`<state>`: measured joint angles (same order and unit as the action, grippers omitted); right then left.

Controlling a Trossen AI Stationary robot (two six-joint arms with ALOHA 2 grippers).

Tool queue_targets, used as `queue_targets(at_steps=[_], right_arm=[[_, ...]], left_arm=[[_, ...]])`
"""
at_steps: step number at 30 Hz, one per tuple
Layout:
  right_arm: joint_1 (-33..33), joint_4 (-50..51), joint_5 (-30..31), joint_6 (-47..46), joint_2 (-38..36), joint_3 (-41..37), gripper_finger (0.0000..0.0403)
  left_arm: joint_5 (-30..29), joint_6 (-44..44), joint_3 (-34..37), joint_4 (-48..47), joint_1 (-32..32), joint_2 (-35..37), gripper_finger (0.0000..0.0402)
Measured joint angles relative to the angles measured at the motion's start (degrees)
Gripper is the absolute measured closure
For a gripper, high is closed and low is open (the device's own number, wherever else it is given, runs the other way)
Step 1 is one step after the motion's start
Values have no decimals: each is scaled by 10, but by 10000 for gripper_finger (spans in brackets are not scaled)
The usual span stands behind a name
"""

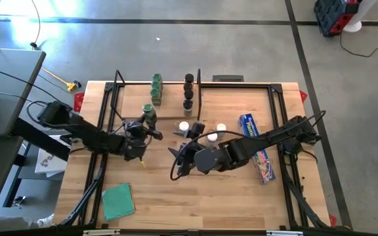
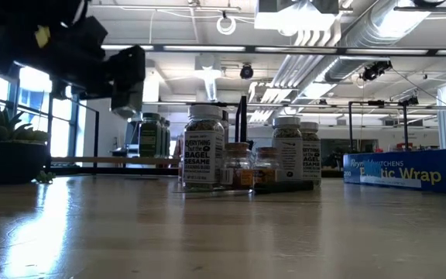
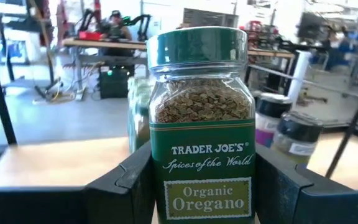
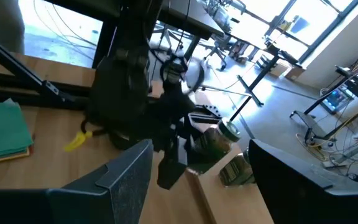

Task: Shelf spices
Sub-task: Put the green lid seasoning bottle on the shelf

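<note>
My left gripper (image 1: 148, 126) is shut on a clear oregano jar (image 3: 201, 130) with a green cap, just in front of the shelf (image 1: 170, 115). The shelf is a pale plank between two black rods. On it stand green-capped jars (image 1: 156, 90) and black-capped jars (image 1: 188, 93). More jars with white caps (image 1: 212, 137) stand on the table near the shelf's right end. My right gripper (image 1: 181, 155) hovers open and empty to the right of the left one, and its wrist view looks at the held jar (image 4: 219, 140). My left gripper pinches the oregano jar's lower body between its two fingers, one on each side of the label (image 3: 157, 186). The fingers (image 3: 126, 183) come level from the table's near side and point toward the shelf. The jar stands upright; its base is below the picture's edge.
A long blue wrap box (image 1: 256, 147) lies at the right, a green cloth (image 1: 118, 200) near the front left. Black frame rails (image 1: 282, 124) run along the table's sides. In the low view a cluster of jars (image 2: 246, 155) stands mid-table.
</note>
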<state>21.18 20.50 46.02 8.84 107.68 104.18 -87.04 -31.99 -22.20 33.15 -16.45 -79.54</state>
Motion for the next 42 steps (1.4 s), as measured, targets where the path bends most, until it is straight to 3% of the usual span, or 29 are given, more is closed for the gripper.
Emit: queue_targets(at_steps=[6,16,28,42], right_arm=[[0,0,-11,1,0,0,142],[-2,3,-21,5,0,0,142],[-13,50,-70,-57,1,0,142],[-13,65,-72,-69,1,0,142]], left_arm=[[-20,-106,0,0,30,-87,214],[-21,-201,-1,2,63,-185,214],[-21,-160,-32,2,117,-214,214],[-6,-173,-35,2,158,-214,204]])
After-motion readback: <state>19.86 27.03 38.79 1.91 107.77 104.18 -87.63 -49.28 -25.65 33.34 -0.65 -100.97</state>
